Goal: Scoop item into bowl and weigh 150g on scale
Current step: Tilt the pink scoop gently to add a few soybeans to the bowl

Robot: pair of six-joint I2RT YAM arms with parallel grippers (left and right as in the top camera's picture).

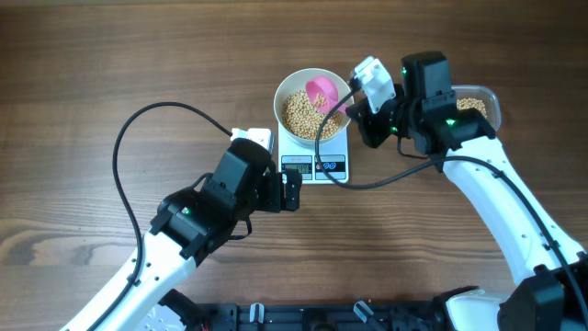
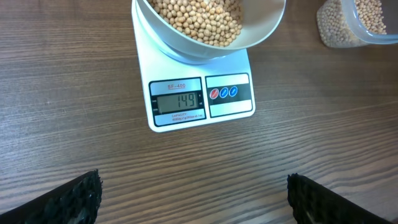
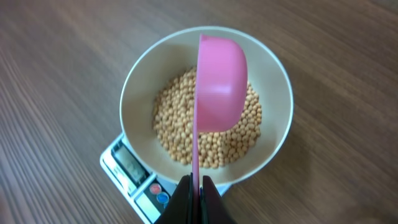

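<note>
Beans (image 1: 299, 115), small, round and tan, lie heaped in the white bowl (image 1: 278, 99). The bowl stands on the scale (image 1: 340, 156) near the middle of the wooden table (image 1: 92, 55).

Starting from the left, we see the left gripper (image 1: 292, 191) just in front of the scale's front edge and apart from it. Its fingers (image 2: 74, 196) are spread wide and hold nothing.

On the scale's front panel we read "SF-400" above the grey display (image 2: 178, 101), which shows 149. The small print under the digits is too fine for us to read. To the right of the display is a dark panel with three round buttons (image 2: 224, 93), one red and two blue.

Further right, a pink scoop (image 3: 221, 84) hangs over the bowl, turned on its side with its rounded back toward the right wrist camera. We cannot tell whether it touches the beans. The right gripper (image 3: 196, 190) is closed tight on the scoop's thin handle.

At the far right a clear tub (image 1: 485, 101), partly hidden by the right arm, holds more of the same beans and stands apart from the scale.
</note>
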